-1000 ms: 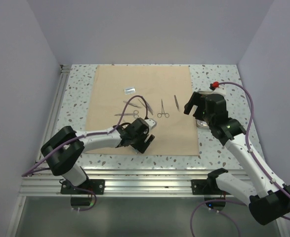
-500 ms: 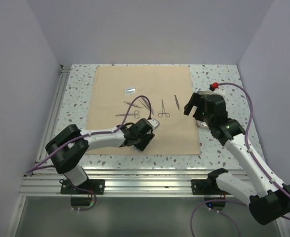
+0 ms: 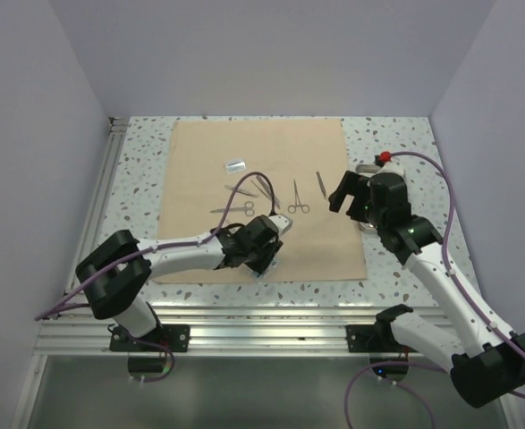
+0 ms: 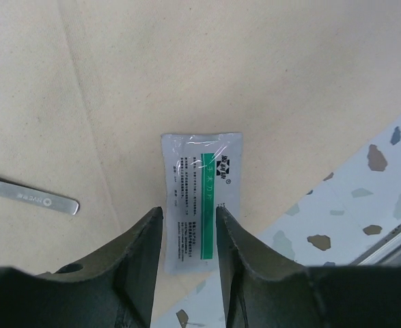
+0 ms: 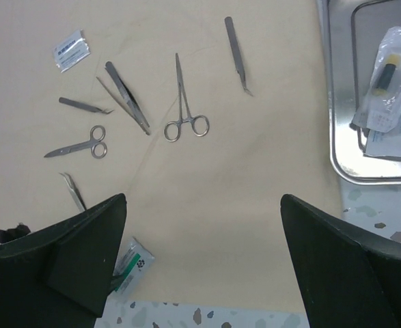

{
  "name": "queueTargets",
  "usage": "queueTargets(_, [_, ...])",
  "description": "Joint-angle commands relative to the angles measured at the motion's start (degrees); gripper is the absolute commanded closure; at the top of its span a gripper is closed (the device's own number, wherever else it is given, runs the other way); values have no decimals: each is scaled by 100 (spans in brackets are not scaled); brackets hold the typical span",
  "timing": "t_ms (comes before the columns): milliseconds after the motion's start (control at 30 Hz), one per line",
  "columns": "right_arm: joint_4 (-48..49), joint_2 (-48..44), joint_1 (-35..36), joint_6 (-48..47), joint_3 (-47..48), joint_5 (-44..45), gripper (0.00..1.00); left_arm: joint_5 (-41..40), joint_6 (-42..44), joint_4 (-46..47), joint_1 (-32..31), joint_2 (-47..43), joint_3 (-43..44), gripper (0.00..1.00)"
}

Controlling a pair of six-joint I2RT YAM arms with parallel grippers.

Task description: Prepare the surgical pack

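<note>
In the left wrist view the left gripper (image 4: 188, 217) fills the bottom edge, its jaws a narrow gap apart and clamped on nothing; the green-striped packet (image 4: 203, 188) shows between them, lying flat at the centre of the frame, right at the edge where the tan cloth sheet (image 4: 186, 68) meets the speckled bench (image 4: 364, 184). In the right wrist view a small packet (image 5: 72, 50) sits at upper left; below it lie tweezers (image 5: 127, 96) and the scissors (image 5: 77, 145), all on the cloth; the ringed forceps (image 5: 184, 109) lie at upper centre, apart from the rest; bent-tip tweezers (image 5: 236, 55) lie just right of them. The right gripper (image 5: 203, 263) spans the bottom edge, its jaws wide apart and holding nothing. At the right edge the steel tray (image 5: 337, 137) rests on the bench beside the cloth; clear packets (image 5: 391, 89) lie inside it.
</note>
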Motion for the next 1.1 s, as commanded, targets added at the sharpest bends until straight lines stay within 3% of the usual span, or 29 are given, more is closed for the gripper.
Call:
queueTargets(0, [331, -75, -21, -88, -98, -594, 2, -22, -270, 87, 18, -545, 180, 59])
queueTargets(200, [367, 180, -21, -360, -187, -1666, 5, 549, -296, 483, 351, -879, -119, 62])
queueTargets(267, [367, 294, -21, -430, -239, -1991, 8, 558, -375, 369, 440, -853, -145, 56])
queueTargets(300, [332, 390, -21, -422, -318, -2271, 9, 558, -419, 360, 501, -871, -232, 48])
queueTargets(433, [831, 347, 32, 296, -968, -2792, 10, 699, -683, 482, 773, -1282, -636, 37])
queueTargets(567, [755, 215, 698, 1246, -1241, -1635, 2, 708, -981, 719, 1090, -1731, -1120, 36])
queueTargets(733, [27, 337, 1981, 2922, -970, 321, 1, 751, -1131, 877, 1204, -2179, -1525, 41])
queueTargets(833, [-544, 610, 2624, 3618, -583, 1037, 1, 1084, -1158, 1053, 1222, -2163, -1613, 40])
queueTargets(933, [-827, 944, 2713, 3674, -170, 1408, 1, 1507, -1009, 1055, 1222, -1891, -1473, 35])
queueTargets(1067, [-872, 612, 2704, 3534, -64, 1987, 1, 1499, -631, 703, 1178, -1592, -1069, 30])
